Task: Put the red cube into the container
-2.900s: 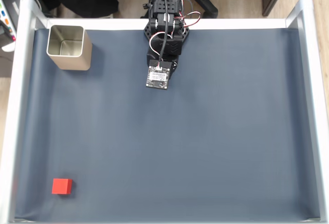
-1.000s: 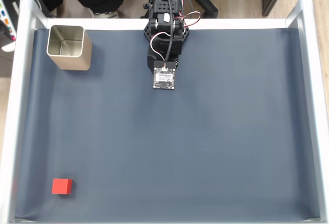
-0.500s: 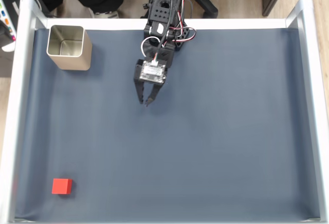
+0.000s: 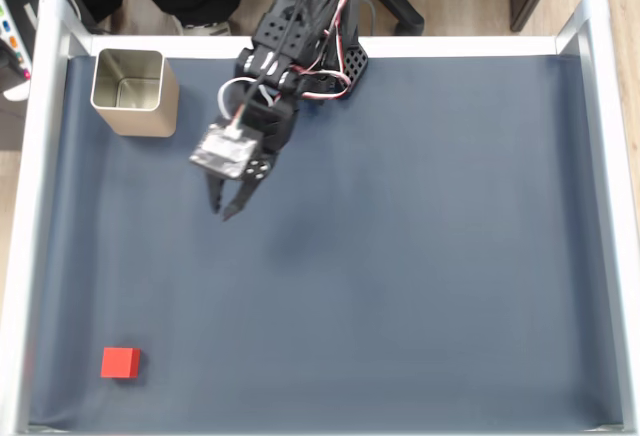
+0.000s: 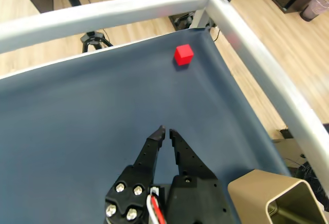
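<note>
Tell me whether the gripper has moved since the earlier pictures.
Yes. In the fixed view the gripper has swung left and down-frame, nearer the container, toward the red cube.

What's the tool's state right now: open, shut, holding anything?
Tool: shut or very nearly, tips almost touching, holding nothing. The red cube lies apart on the mat, untouched.

Fixed view: container (image 4: 135, 92) top left on mat (image 4: 420, 256); cube (image 4: 121, 363) bottom left; gripper (image 4: 222, 206) between, nearer container
</note>
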Robot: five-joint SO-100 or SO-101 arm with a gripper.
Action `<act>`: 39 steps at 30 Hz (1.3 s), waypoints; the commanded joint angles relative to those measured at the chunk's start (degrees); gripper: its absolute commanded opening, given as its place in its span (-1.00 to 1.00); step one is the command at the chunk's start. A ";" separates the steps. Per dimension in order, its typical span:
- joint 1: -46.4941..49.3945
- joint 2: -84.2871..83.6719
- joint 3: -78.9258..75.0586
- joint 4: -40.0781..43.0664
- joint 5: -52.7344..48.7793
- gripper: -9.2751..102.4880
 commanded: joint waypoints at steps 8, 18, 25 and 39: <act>4.13 -16.70 -23.38 1.49 0.79 -0.83; 6.15 -38.76 -47.20 1.05 -0.18 -0.78; 8.44 -50.45 -57.22 -2.55 -4.22 -0.63; 10.28 -64.51 -57.83 -23.38 -7.56 -0.29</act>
